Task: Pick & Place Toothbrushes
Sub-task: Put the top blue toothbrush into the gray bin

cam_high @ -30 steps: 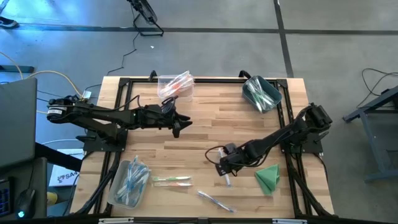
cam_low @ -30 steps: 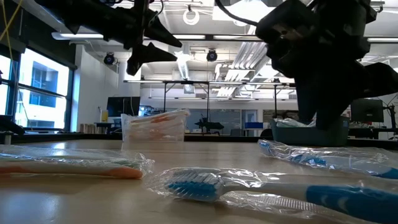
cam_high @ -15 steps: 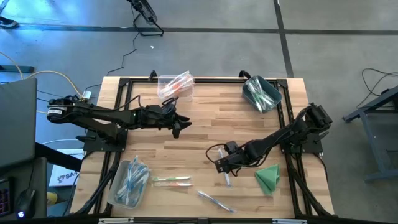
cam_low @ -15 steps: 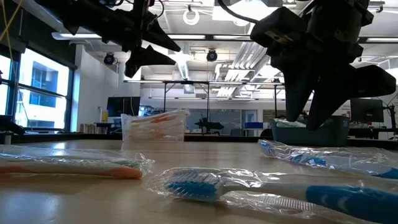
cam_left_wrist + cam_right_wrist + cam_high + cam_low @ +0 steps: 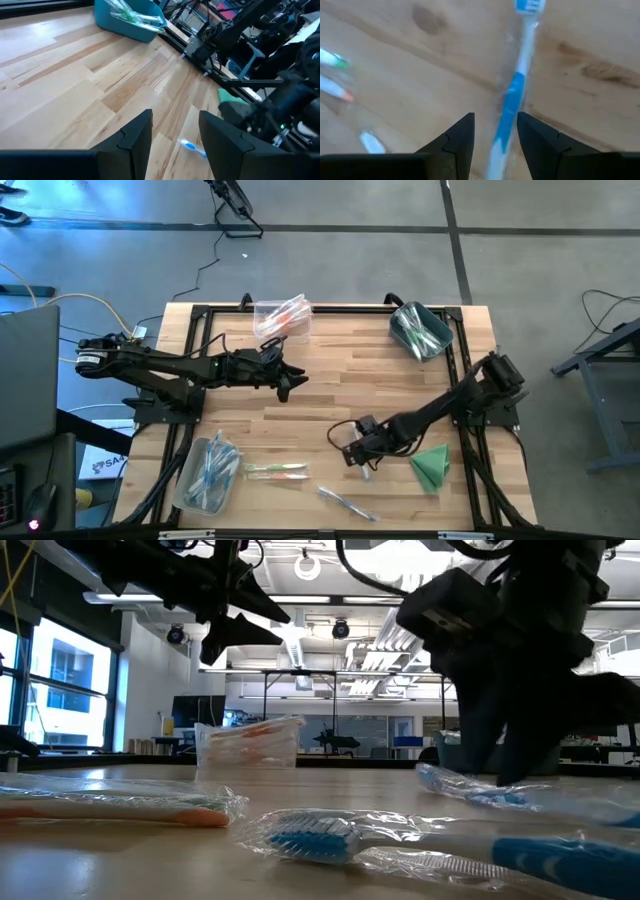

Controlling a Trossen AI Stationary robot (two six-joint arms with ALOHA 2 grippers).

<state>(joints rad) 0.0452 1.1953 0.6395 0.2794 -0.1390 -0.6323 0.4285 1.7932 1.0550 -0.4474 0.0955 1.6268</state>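
High view: a pale wooden table (image 5: 330, 380) with a black frame along its edges. The folded green cloth (image 5: 432, 465) near the table's right edge serves as the landmark.

Just left of the cloth, the right gripper (image 5: 358, 465) is lowered over a blue-and-white wrapped toothbrush (image 5: 512, 100). In the right wrist view its two fingers (image 5: 455, 137) stand apart, one on each side of the handle, not pressing on it.

Farther left of the cloth, an orange and a green wrapped toothbrush (image 5: 277, 471) lie flat side by side, and beyond them a clear bin (image 5: 207, 472) of blue toothbrushes sits by the front left edge. Another wrapped toothbrush (image 5: 346, 504) lies to the front left of the cloth, near the front edge.

Behind the cloth, at the far right corner, is a teal bin (image 5: 420, 330) holding green toothbrushes. A clear bin (image 5: 282, 316) of orange toothbrushes sits at the far edge, left of centre.

The left gripper (image 5: 287, 377) hovers above the table's middle, well left of the cloth, fingers parted and holding nothing. Bare wood lies open between the two arms.
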